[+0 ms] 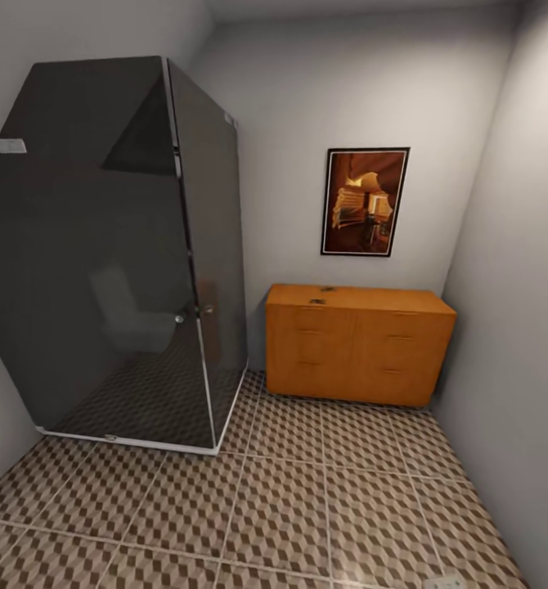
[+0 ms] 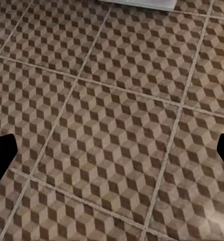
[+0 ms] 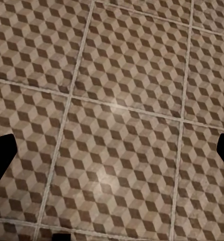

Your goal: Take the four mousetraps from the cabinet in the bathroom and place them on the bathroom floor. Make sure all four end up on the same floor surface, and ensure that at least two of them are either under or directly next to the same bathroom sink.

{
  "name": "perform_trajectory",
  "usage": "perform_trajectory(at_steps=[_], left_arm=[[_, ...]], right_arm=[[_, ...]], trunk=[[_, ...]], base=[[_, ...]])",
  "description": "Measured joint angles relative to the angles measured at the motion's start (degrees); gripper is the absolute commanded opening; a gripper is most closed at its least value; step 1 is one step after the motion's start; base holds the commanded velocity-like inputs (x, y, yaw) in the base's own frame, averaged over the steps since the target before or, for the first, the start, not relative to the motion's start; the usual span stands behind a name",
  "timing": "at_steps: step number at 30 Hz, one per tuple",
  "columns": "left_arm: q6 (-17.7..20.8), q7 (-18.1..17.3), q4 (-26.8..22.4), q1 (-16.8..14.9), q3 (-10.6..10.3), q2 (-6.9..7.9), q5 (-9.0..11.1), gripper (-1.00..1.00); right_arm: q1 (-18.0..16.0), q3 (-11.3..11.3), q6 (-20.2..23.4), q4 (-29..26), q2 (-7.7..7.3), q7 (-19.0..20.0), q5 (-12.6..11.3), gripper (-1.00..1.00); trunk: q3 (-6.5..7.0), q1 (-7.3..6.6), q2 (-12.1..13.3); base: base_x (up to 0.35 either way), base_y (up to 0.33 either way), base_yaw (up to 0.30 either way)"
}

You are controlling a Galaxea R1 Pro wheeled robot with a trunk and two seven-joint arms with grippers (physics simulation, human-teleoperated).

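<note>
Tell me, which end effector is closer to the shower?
Left, most likely. The left end effector hangs over the bathroom floor with the shower's white base edge just ahead. The right end effector hangs over tiles too, seemingly farther away.

You see one cabinet (image 1: 358, 343), two small dark items (image 1: 321, 295) on its top's left half, one shower stall (image 1: 110, 254), one framed picture (image 1: 365, 201)

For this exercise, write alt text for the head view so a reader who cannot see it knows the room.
A wide orange-brown wooden cabinet stands against the far wall, with small dark items on its top too small to identify. A dark glass shower enclosure fills the left, a framed picture hangs above the cabinet, and cube-patterned floor tiles spread across the foreground.
</note>
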Motion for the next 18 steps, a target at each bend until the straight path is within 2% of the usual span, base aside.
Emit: perform_trajectory(at_steps=[11, 18], left_arm=[[0.0, 0.0, 0.0, 0.0, 0.0, 0.00, 0.0, 1.00], [0.1, 0.1, 0.0, 0.0, 0.0, 0.00, 0.0, 1.00]], right_arm=[[0.0, 0.0, 0.0, 0.0, -0.01, 0.0, 0.0, 1.00], [0.0, 0.0, 0.0, 0.0, -0.01, 0.0, 0.0, 1.00]], trunk=[[0.00, 0.00, 0.0], [0.00, 0.00, 0.0]], base=[[0.315, 0.000, 0.000], [0.315, -0.082, 0.000]])
